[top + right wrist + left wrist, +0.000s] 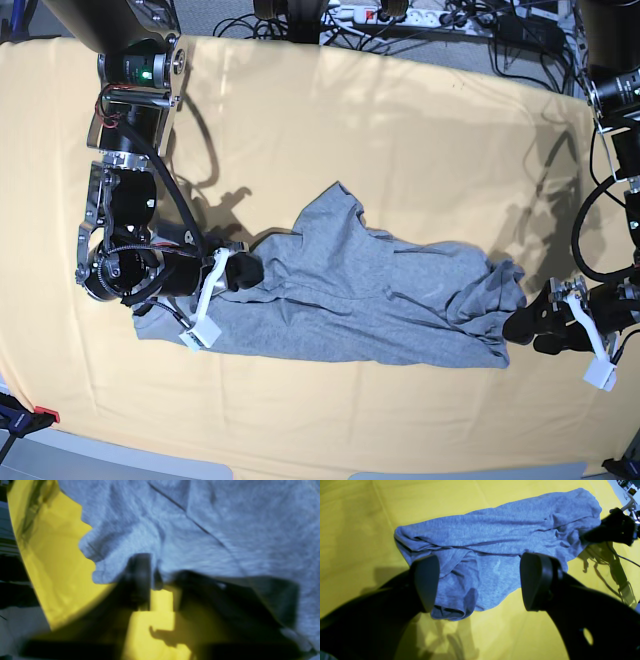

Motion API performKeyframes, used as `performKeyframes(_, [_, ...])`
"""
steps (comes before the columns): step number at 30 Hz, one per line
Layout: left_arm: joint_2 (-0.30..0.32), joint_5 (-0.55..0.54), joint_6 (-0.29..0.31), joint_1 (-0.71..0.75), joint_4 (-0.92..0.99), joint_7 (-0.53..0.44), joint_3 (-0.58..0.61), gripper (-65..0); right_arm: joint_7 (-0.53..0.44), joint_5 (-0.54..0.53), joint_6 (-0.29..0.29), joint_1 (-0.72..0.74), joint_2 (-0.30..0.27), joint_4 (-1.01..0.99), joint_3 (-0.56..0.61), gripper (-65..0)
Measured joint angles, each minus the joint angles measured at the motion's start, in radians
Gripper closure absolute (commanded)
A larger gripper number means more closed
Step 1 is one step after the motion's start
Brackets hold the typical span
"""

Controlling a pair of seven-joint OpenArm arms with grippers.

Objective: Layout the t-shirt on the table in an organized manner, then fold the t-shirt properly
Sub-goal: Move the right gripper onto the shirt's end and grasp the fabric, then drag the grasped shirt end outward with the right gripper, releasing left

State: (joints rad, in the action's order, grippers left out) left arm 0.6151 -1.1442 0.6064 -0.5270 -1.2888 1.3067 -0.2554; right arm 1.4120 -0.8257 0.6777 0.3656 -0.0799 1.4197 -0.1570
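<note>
Two black fingers (pixel 426 582) of the left gripper (pixel 480 582) stand wide apart above the t-shirt (pixel 380 300), which lies crumpled on the table (pixel 420 140). On the opposite end, the right gripper (pixel 240 270) is closing on grey cloth. To spread well, pull ends apart slowly. Cables (pixel 450 20) lie beyond the table; nothing blocks.

- left gripper (pixel 480 582): matte black rounded pads, hole through one finger base;
- right arm (pixel 130 215): black-and-silver links, green LED, white wrist bracket, black cables
</note>
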Motion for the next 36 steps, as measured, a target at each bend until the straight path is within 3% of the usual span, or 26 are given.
performKeyframes(5, [0.000, 0.000, 0.000, 0.000, 0.000, 0.000, 0.000, -49.6, 0.000, 0.014, 0.012, 0.000, -0.001, 0.000, 0.000, 0.0])
performKeyframes(10, [0.000, 0.000, 0.000, 0.000, 0.000, 0.015, 0.000, -49.6, 0.003, -0.161, 0.013, 0.013, -0.029, 0.066, 0.003, 0.0])
performKeyframes(16, [0.000, -0.024, 0.000, 0.000, 0.000, 0.037, 0.000, -49.6, 0.004, -0.327, 0.015, -0.001, -0.131, 0.113, 0.003, 0.0])
performKeyframes(23, [0.001, -0.053, 0.000, 0.000, 0.000, 0.057, 0.000, -49.6, 0.004, -0.447, 0.015, -0.067, -0.270, 0.185, 0.004, 0.0])
performKeyframes(31, [0.001, -0.153, 0.004, 0.000, -0.001, 0.108, 0.000, -49.6, 0.004, -0.484, 0.015, -0.230, -0.415, 0.386, 0.006, 0.0])
performKeyframes(36, [0.005, -0.313, 0.034, 0.000, -0.001, 0.108, 0.000, -49.5, 0.003, -0.484, 0.015, -0.356, -0.505, 0.521, 0.003, 0.0])
